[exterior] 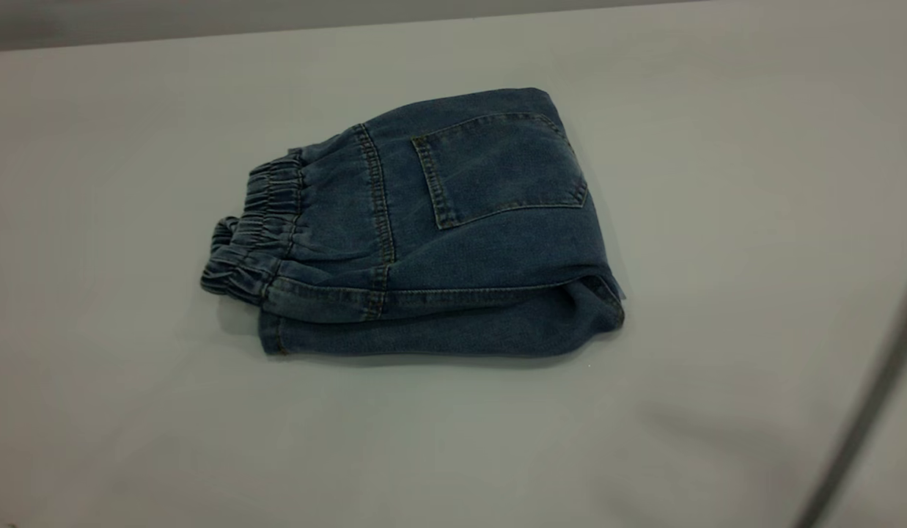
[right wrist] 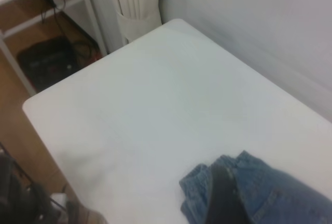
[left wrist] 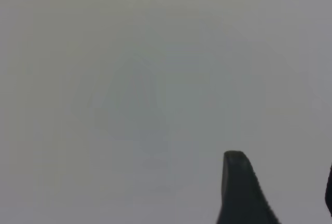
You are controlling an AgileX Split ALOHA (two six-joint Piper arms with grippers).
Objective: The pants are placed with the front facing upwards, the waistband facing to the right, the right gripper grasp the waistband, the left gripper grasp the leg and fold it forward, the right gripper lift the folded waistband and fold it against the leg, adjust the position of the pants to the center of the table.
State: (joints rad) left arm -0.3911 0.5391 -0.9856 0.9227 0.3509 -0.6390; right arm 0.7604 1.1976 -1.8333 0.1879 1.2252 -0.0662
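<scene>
Pants (exterior: pixel 453 227) lie folded into a compact stack on the white tabletop (exterior: pixel 754 183), roughly mid-frame in the exterior view, a bit toward its left. Top layer shows the back patch pocket (exterior: pixel 497 169) face up, with tan stitching. Gathered elastic waistband (exterior: pixel 251 235) sits at the exterior view's left end of the stack, resting on top of a lower denim layer whose hem edge peeks out along the near side. Folded edge is at the right end, slightly puffed.

Progress, judged from how the cloth lies: both folds look done. The leg fold is in, and the waistband end is laid over against the leg. Stack is fairly tidy, edges not perfectly flush. What looks left is only the final centring nudge, if any, and clearing the arms away. Pants already look close to the middle, so the task seems at or near its end.

Neither arm shows in the exterior view, apart from a blurred grey streak at the lower right corner; cannot tell what it is. Left tool (left wrist: pixel 280 193): its wrist view shows one dark fingertip and a sliver of the other at the frame edge over bare tabletop, with clear space between them, so it is spread apart and holds nothing. Right tool (right wrist: pixel 223 195): its wrist view shows one dark finger above the ruched denim end; cannot tell whether it is spread or closed, or touching the cloth.
</scene>
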